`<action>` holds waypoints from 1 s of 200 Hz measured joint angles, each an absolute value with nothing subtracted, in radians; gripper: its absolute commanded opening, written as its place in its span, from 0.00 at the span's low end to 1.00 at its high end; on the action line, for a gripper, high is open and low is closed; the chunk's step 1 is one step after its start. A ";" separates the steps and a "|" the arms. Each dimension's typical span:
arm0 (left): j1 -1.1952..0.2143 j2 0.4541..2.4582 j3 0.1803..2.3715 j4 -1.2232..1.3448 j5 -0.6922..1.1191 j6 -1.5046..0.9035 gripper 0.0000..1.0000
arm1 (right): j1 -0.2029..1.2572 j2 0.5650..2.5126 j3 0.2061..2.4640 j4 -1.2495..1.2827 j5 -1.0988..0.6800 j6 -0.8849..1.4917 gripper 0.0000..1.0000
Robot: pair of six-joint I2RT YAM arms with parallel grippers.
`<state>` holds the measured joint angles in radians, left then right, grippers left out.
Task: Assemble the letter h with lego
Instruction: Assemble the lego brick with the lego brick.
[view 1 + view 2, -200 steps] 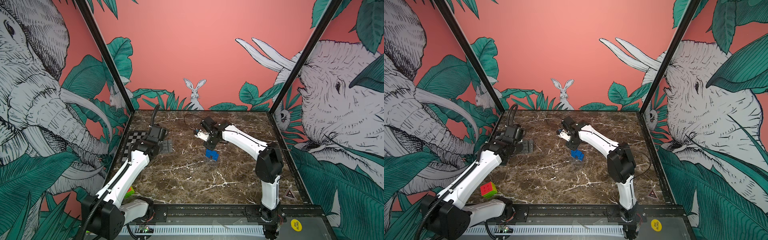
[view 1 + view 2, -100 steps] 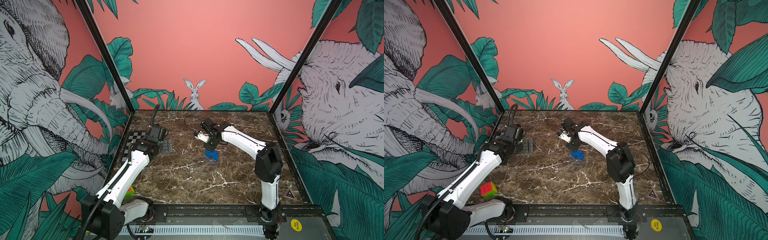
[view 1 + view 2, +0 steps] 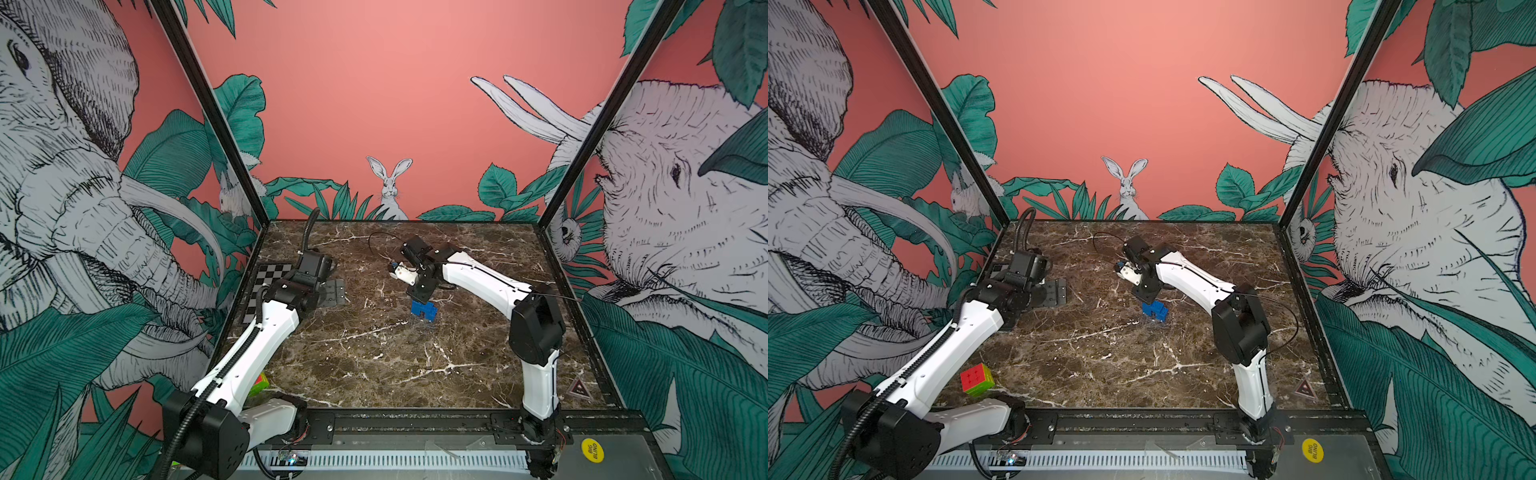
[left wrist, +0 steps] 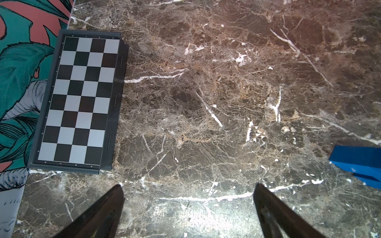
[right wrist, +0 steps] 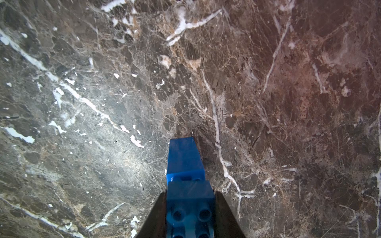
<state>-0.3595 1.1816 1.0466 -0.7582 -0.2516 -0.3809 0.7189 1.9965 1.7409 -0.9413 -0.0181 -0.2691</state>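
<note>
**Right gripper [image 5: 190,194] clamps small blue studded plastic bricks [image 5: 185,164]**

A dark brown marble tabletop [image 3: 374,365] carries a black-and-white chequered board [image 4: 78,99]. The left gripper [image 4: 188,187] hovers beside that board, fingers spread, empty. A multicoloured puzzle cube [image 3: 977,378] lies well in front of the board. The bricks, a stepped stack, stand well right of it.

Coral walls [image 3: 374,83] w/ elephant [image 3: 685,187], rabbit [image 3: 390,187] & leaf art enclose dark brown marble tabletop [image 3: 374,365], black posts [image 3: 210,112] at corners.
</note>
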 measured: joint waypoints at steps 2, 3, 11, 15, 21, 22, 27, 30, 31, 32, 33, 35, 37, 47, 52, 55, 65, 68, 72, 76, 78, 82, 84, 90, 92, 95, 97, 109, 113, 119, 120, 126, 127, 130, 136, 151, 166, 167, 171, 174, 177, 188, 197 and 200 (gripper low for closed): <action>-0.360 1.182 1.047 -0.758 -0.252 -0.381 0.99 | 0.719 1.996 1.741 -0.941 -0.018 -0.270 0.00; -0.360 1.182 1.047 -0.758 -0.252 -0.381 0.99 | 0.719 1.996 1.741 -0.941 -0.018 -0.270 0.00; -0.360 1.182 1.047 -0.758 -0.252 -0.381 0.99 | 0.719 1.996 1.741 -0.941 -0.019 -0.269 0.00; -0.359 1.182 1.047 -0.758 -0.252 -0.381 0.99 | 0.719 1.996 1.741 -0.940 -0.019 -0.269 0.00; -0.360 1.182 1.047 -0.758 -0.252 -0.381 0.99 | 0.719 1.996 1.741 -0.939 -0.019 -0.269 0.00; -0.359 1.182 1.047 -0.758 -0.252 -0.381 0.99 | 0.719 1.996 1.741 -0.939 -0.019 -0.270 0.00; -0.360 1.182 1.047 -0.758 -0.252 -0.381 0.99 | 0.719 1.996 1.741 -0.938 -0.019 -0.270 0.00; -0.360 1.182 1.047 -0.758 -0.252 -0.381 0.99 | 0.719 1.996 1.741 -0.937 -0.019 -0.269 0.00; -0.360 1.182 1.047 -0.758 -0.252 -0.381 0.99 | 0.719 1.996 1.741 -0.937 -0.019 -0.270 0.00; -0.360 1.182 1.047 -0.758 -0.252 -0.381 0.99 | 0.719 1.996 1.741 -0.937 -0.019 -0.270 0.00; -0.360 1.182 1.047 -0.758 -0.252 -0.381 0.99 | 0.719 1.996 1.741 -0.937 -0.019 -0.270 0.00; -0.359 1.182 1.047 -0.758 -0.252 -0.381 0.99 | 0.719 1.996 1.741 -0.937 -0.019 -0.270 0.00; -0.360 1.182 1.047 -0.758 -0.252 -0.381 0.99 | 0.719 1.996 1.741 -0.936 -0.019 -0.270 0.00; -0.360 1.182 1.047 -0.758 -0.251 -0.381 0.99 | 0.719 1.996 1.741 -0.933 -0.019 -0.270 0.00; -0.360 1.182 1.047 -0.758 -0.252 -0.381 0.99 | 0.719 1.997 1.741 -0.932 -0.019 -0.270 0.00; -0.360 1.182 1.047 -0.758 -0.252 -0.381 0.99 | 0.719 1.997 1.741 -0.931 -0.019 -0.270 0.00; -0.360 1.182 1.047 -0.758 -0.251 -0.381 0.99 | 0.719 1.997 1.741 -0.931 -0.020 -0.270 0.00; -0.360 1.182 1.047 -0.758 -0.251 -0.381 0.99 | 0.719 1.998 1.741 -0.931 -0.020 -0.270 0.00; -0.360 1.182 1.047 -0.758 -0.251 -0.381 0.99 | 0.719 1.998 1.741 -0.931 -0.020 -0.270 0.00; -0.360 1.182 1.047 -0.758 -0.251 -0.381 0.99 | 0.719 1.998 1.741 -0.931 -0.020 -0.270 0.00; -0.360 1.182 1.047 -0.758 -0.251 -0.381 0.99 | 0.719 1.998 1.741 -0.930 -0.020 -0.270 0.00; -0.360 1.183 1.047 -0.758 -0.251 -0.381 0.99 | 0.719 1.998 1.741 -0.930 -0.020 -0.270 0.00; -0.359 1.183 1.047 -0.758 -0.251 -0.381 0.99 | 0.719 1.998 1.741 -0.930 -0.020 -0.270 0.00; -0.360 1.184 1.047 -0.758 -0.251 -0.381 0.99 | 0.719 1.998 1.740 -0.929 -0.020 -0.270 0.00; -0.360 1.184 1.047 -0.758 -0.251 -0.381 0.99 | 0.719 1.998 1.740 -0.928 -0.020 -0.270 0.00; -0.360 1.184 1.047 -0.758 -0.251 -0.381 0.99 | 0.719 1.998 1.739 -0.928 -0.020 -0.270 0.00; -0.359 1.184 1.047 -0.758 -0.251 -0.381 0.99 | 0.719 1.998 1.739 -0.927 -0.020 -0.270 0.00; -0.360 1.184 1.047 -0.758 -0.251 -0.381 0.99 | 0.719 1.998 1.735 -0.922 -0.021 -0.270 0.00; -0.360 1.184 1.047 -0.758 -0.251 -0.381 0.99 | 0.719 1.998 1.734 -0.921 -0.021 -0.270 0.00; -0.360 1.184 1.047 -0.758 -0.251 -0.381 0.99 | 0.719 1.998 1.732 -0.918 -0.021 -0.270 0.00; -0.360 1.184 1.047 -0.758 -0.251 -0.381 0.99 | 0.719 1.998 1.731 -0.917 -0.022 -0.270 0.00; -0.360 1.184 1.047 -0.758 -0.251 -0.381 0.99 | 0.719 1.998 1.727 -0.912 -0.022 -0.269 0.00; -0.360 1.184 1.047 -0.758 -0.251 -0.381 0.99 | 0.719 1.998 1.726 -0.912 -0.023 -0.270 0.00; -0.360 1.184 1.047 -0.758 -0.251 -0.381 0.99 | 0.719 1.998 1.725 -0.910 -0.023 -0.270 0.00; -0.360 1.184 1.047 -0.758 -0.251 -0.381 0.99 | 0.719 1.998 1.723 -0.906 -0.023 -0.270 0.00; -0.360 1.184 1.047 -0.758 -0.251 -0.381 0.99 | 0.719 1.998 1.721 -0.897 -0.022 -0.269 0.00; -0.359 1.184 1.047 -0.758 -0.250 -0.381 0.99 | 0.719 1.990 1.707 -0.880 -0.023 -0.269 0.00; -0.360 1.184 1.047 -0.758 -0.250 -0.381 0.99 | 0.719 1.989 1.706 -0.879 -0.023 -0.269 0.00; -0.359 1.184 1.047 -0.758 -0.250 -0.381 0.99 | 0.719 1.987 1.702 -0.876 -0.023 -0.269 0.00; -0.360 1.184 1.047 -0.758 -0.250 -0.381 0.99 | 0.719 1.985 1.699 -0.873 -0.023 -0.268 0.00; -0.360 1.184 1.047 -0.758 -0.250 -0.381 0.99 | 0.719 1.984 1.698 -0.871 -0.023 -0.269 0.00; -0.360 1.184 1.047 -0.758 -0.249 -0.381 0.99 | 0.719 1.983 1.698 -0.871 -0.022 -0.268 0.00; -0.359 1.184 1.047 -0.758 -0.249 -0.381 0.99 | 0.719 1.983 1.698 -0.871 -0.022 -0.267 0.00; -0.359 1.184 1.047 -0.758 -0.249 -0.381 0.99 | 0.719 1.983 1.698 -0.871 -0.023 -0.266 0.00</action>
<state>-0.3592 1.1835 1.0466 -0.7582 -0.2485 -0.3805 0.7189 1.9835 1.6978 -0.8711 -0.0227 -0.2657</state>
